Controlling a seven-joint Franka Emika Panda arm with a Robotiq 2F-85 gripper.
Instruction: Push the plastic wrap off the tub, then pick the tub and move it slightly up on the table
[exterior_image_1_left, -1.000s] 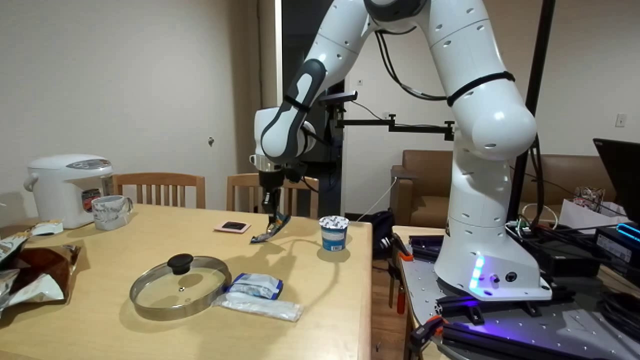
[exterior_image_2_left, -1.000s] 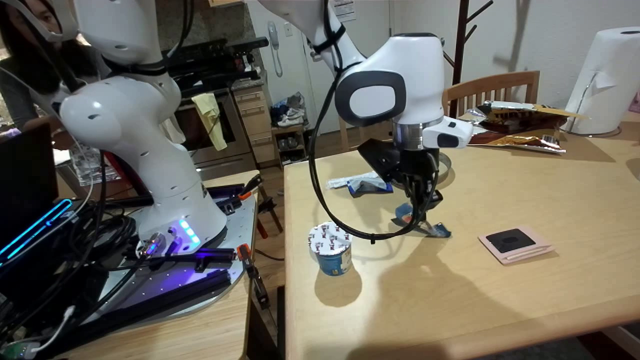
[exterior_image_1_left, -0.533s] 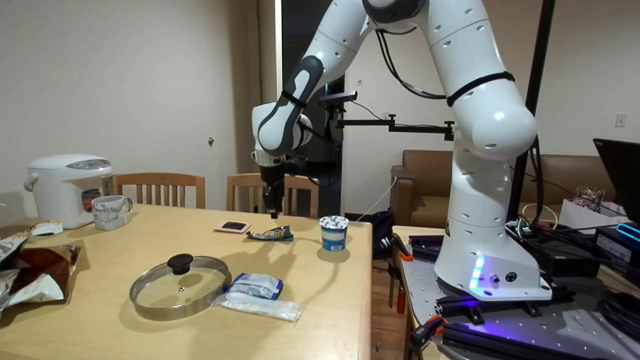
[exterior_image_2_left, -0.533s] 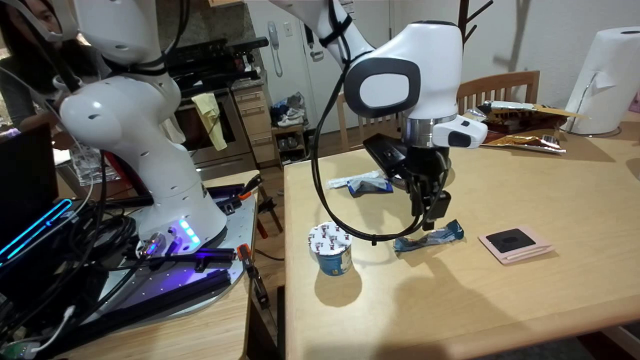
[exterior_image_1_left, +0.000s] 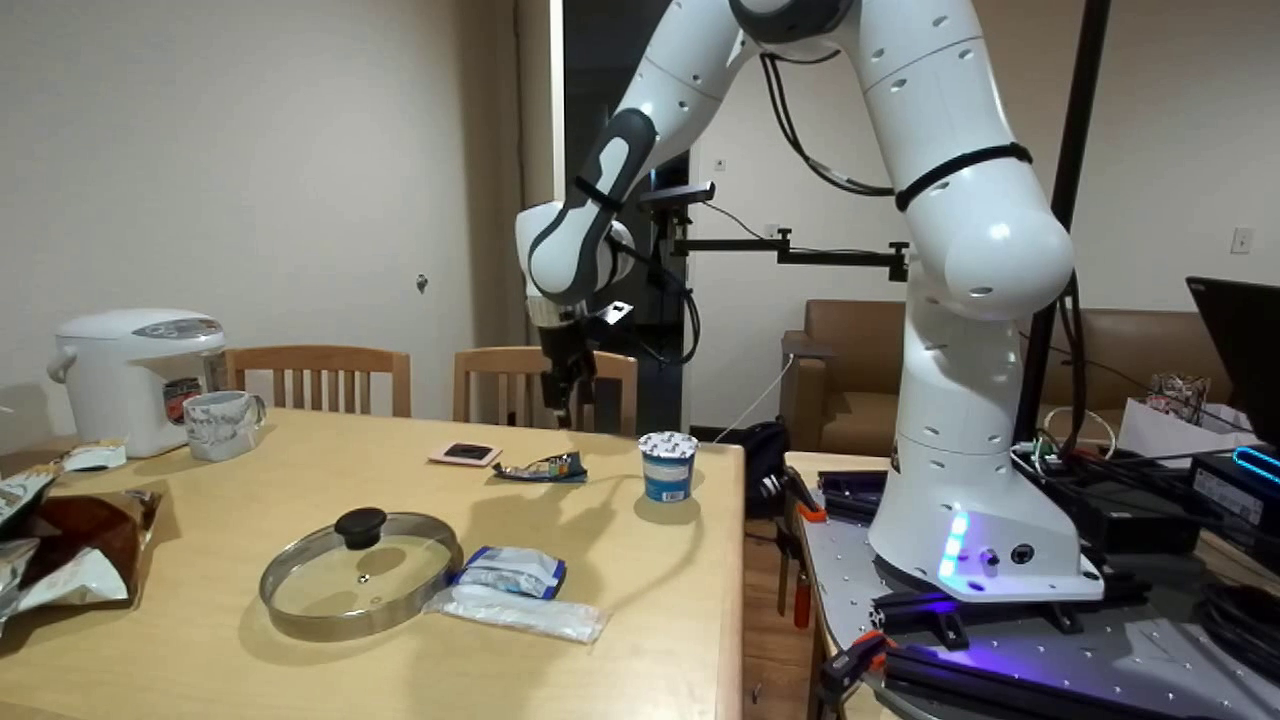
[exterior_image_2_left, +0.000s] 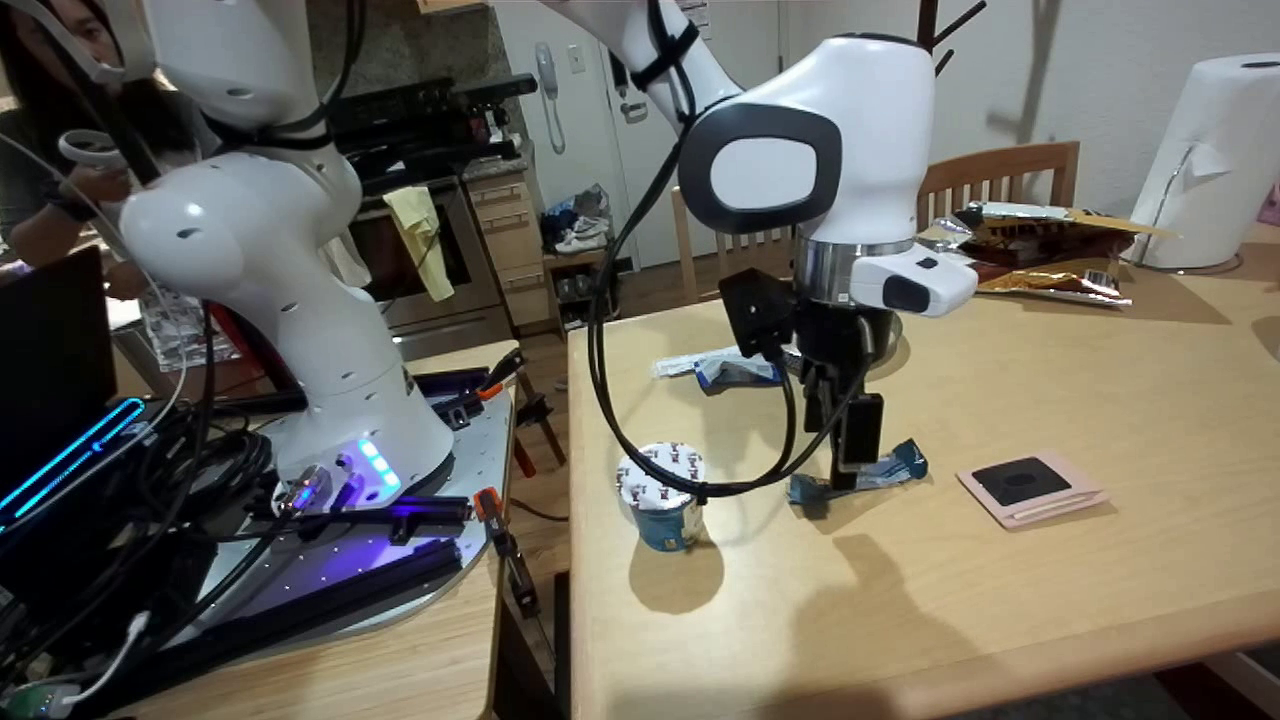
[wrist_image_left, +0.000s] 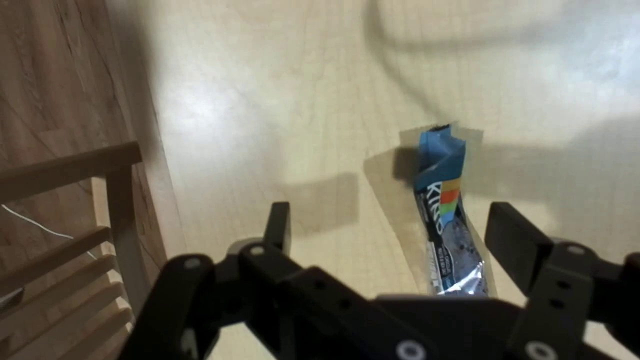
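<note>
The plastic wrap (wrist_image_left: 442, 200) looks like a blue and clear bar wrapper with striped colours, lying loose on the table (exterior_image_1_left: 660, 630). In both exterior views it rests a short way from the tub (exterior_image_1_left: 667, 466), which stands upright, white and blue, with a patterned lid and nothing on top. My gripper (wrist_image_left: 390, 227) hovers above the wrap, its fingers (wrist_image_left: 279, 225) spread wide and touching nothing. In an exterior view the gripper (exterior_image_2_left: 850, 465) partly covers the wrap. Out of the wrist view, the tub (exterior_image_2_left: 665, 520) shows only from outside.
A pink and black pad (exterior_image_1_left: 466, 454) lies just beyond the wrap. Nearer the front are a glass lid (exterior_image_1_left: 350, 625), a blue-white packet (exterior_image_1_left: 512, 572) and a clear sleeve (exterior_image_1_left: 525, 612). A mug (exterior_image_1_left: 223, 425) and brown bags (exterior_image_1_left: 85, 550) sit farther off. A chair (wrist_image_left: 120, 215) borders the table.
The wrap was tilted up in the gripper's fingers one second ago; it was let go and now lies on the table. The gripper rose, opened wide, turned, and shifted a little towards the tub.
</note>
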